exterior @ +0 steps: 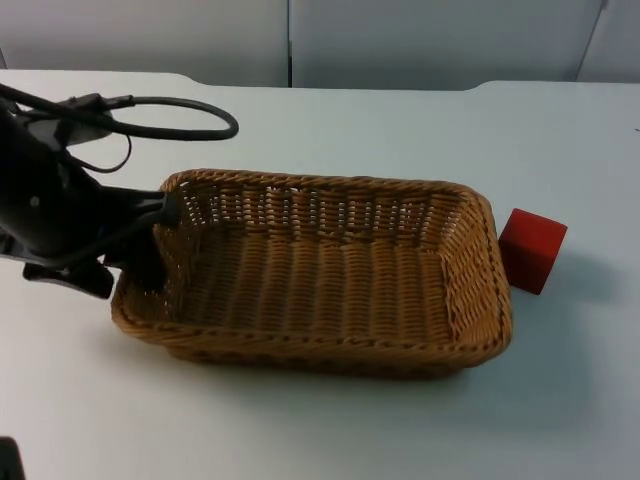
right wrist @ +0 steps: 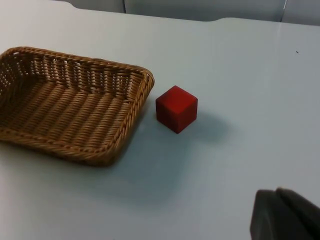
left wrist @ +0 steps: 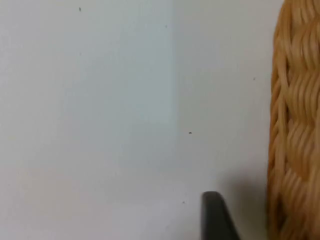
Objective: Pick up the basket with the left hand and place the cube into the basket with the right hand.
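The left claw (exterior: 160, 235) is closing on the left rim of the brown woven wicker basket (exterior: 320, 275). The small red cube (exterior: 532, 250) is sitting just right of it on the white worktop (exterior: 330, 420). The right claw (right wrist: 285, 217) is waiting apart; it is shut.

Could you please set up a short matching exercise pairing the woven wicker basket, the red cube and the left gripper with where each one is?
Things:
1. Rectangular brown woven wicker basket
2. Red cube
3. Left gripper

Places:
A. On the table beside the basket's short end, outside it
B. At the basket's opposite short end, at its rim
C. In the middle of the white table

Pairs: 1-C, 2-A, 3-B
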Controlling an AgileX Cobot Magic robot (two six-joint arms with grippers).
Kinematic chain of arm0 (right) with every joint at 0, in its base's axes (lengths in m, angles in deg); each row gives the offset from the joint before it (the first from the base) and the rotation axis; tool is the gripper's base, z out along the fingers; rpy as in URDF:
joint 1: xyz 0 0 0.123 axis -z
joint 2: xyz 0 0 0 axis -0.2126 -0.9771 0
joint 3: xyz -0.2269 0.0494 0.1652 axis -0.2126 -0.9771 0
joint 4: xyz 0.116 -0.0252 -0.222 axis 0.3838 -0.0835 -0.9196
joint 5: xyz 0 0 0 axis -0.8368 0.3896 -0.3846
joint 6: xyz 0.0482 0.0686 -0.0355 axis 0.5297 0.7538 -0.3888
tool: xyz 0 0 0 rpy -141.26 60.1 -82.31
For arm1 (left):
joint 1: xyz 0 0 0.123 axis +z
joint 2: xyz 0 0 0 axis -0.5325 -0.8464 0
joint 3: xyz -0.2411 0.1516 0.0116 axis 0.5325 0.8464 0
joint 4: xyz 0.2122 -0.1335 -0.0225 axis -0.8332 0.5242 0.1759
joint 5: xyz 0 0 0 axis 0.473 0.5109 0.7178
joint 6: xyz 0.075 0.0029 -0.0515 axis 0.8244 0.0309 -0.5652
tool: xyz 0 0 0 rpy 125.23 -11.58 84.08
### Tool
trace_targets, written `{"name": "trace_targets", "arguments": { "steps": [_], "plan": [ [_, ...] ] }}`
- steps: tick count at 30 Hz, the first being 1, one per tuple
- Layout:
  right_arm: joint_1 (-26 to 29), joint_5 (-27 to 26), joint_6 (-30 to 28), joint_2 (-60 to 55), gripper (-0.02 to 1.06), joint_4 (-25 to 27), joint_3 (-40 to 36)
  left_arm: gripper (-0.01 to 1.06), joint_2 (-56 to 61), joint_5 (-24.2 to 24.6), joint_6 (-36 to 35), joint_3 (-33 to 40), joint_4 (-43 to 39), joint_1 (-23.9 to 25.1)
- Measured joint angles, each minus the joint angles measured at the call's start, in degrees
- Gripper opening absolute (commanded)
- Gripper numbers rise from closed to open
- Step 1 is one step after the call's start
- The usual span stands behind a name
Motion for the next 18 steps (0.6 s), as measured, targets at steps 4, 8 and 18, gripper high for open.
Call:
{"name": "trace_targets", "arguments": {
  "steps": [4, 8, 18],
  "plan": [
    [0.0, 0.0, 0.0, 0.0, 0.00, 0.0, 0.0, 0.00, -0.1, -1.5, 1.3, 0.0, 2.7, 0.0],
    [0.0, 0.0, 0.0, 0.0, 0.00, 0.0, 0.0, 0.00, -0.3, -2.7, 1.4, 0.0, 5.1, 0.0],
    [0.0, 0.0, 0.0, 0.0, 0.00, 0.0, 0.0, 0.00, -0.3, -2.2, 1.4, 0.0, 8.1, 0.0]
  ]
}}
